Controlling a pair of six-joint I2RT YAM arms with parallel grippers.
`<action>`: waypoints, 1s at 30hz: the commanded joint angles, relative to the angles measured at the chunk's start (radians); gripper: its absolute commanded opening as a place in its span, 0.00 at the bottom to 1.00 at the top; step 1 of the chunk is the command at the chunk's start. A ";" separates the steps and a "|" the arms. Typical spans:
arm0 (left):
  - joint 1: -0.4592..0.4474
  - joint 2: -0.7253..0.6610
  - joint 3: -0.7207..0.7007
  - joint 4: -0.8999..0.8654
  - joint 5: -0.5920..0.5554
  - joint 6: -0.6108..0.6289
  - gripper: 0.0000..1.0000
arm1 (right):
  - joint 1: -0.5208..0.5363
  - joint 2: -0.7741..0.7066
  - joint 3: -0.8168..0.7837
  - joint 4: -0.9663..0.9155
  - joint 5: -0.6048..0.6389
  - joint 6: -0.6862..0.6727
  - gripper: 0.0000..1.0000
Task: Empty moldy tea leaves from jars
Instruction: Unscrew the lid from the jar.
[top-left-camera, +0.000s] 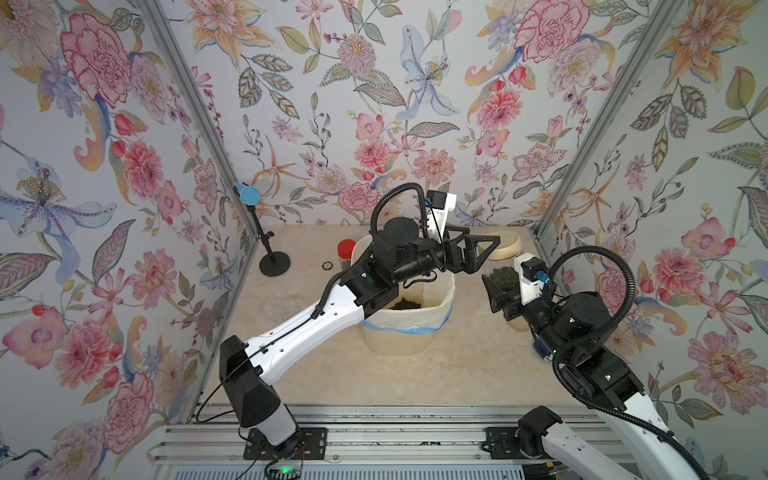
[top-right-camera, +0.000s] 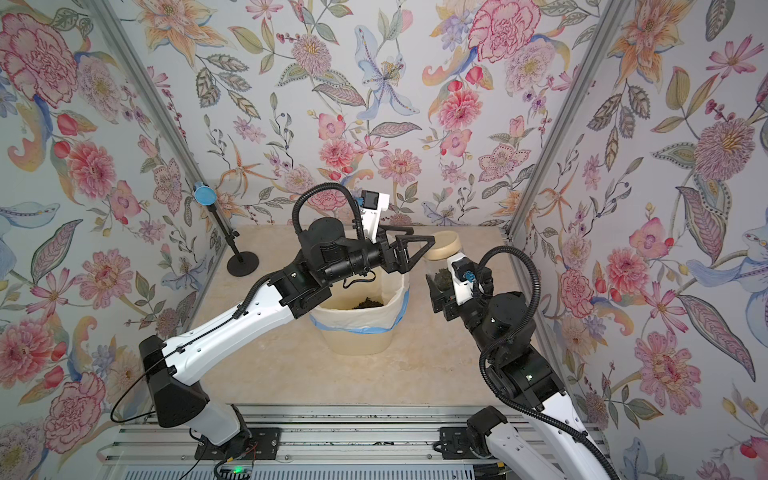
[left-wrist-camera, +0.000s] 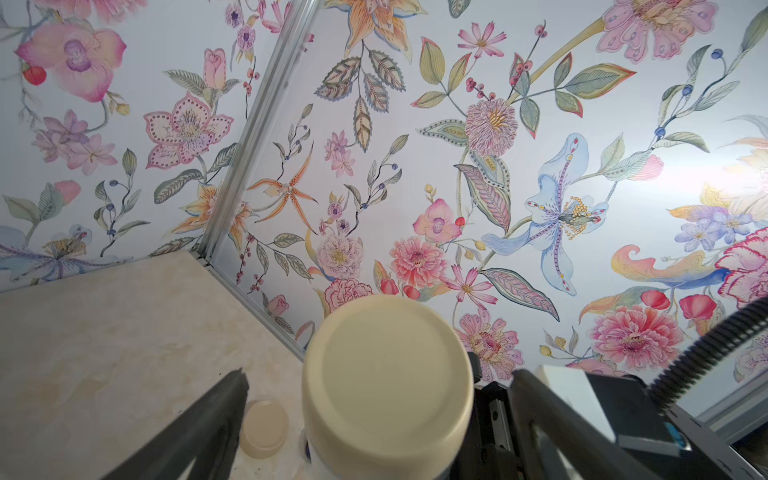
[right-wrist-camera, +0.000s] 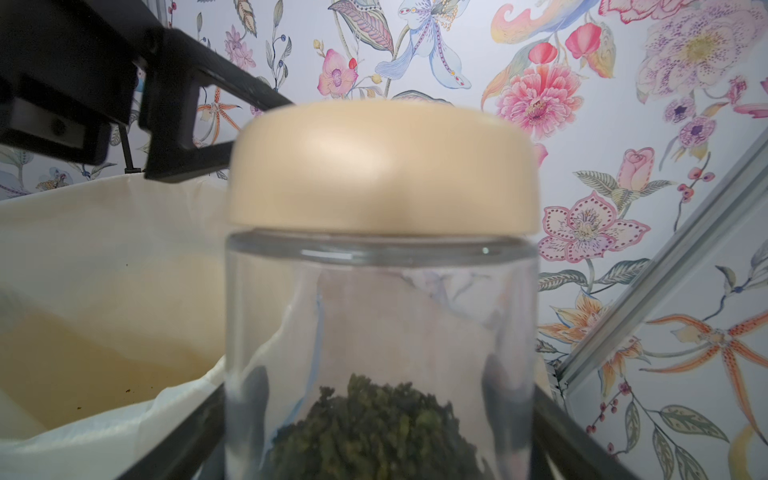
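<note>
The worry here is the twist. The right gripper (right-wrist-camera: 376, 390) has its jaws clamped on the smooth body of a squat clear glass jar (right-wrist-camera: 382, 299). Its flat round beige lid (right-wrist-camera: 382, 166) is still on. The left gripper (left-wrist-camera: 379, 376) has its jaws spread wide on either side of that lid, with a gap showing on both sides and nothing in them. If the left jaws close off-centre, I'd expect the lid to skid out rather than turn. If the right grip is too light, the glass could spin with the lid or slide free.

In both top views the jar is held up just beside the big cream ribbed bin with a white liner (top-left-camera: 409, 336), not over its mouth. A lid that pops off with a jerk could scatter leaves onto the pale stone-look surface (top-left-camera: 457, 365).

The tea leaves (right-wrist-camera: 365, 428) sit in a dark green-brown crumbly heap at the base end of the jar, filling a good part of it. I can't pick out any mould from here. A similar dark heap already lies in the bin (top-left-camera: 405, 305). A narrower clear jar with a red screw cap (top-left-camera: 345, 253) waits behind the bin, capped.
</note>
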 joint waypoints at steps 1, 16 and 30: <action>0.000 0.021 0.036 0.030 0.032 -0.078 1.00 | -0.007 -0.026 0.050 0.108 0.013 0.037 0.54; -0.001 0.075 0.052 0.109 0.185 -0.143 1.00 | -0.025 -0.021 0.035 0.115 0.003 0.034 0.54; 0.000 0.119 0.123 0.051 0.229 -0.119 0.98 | -0.027 -0.024 0.024 0.114 -0.021 0.030 0.54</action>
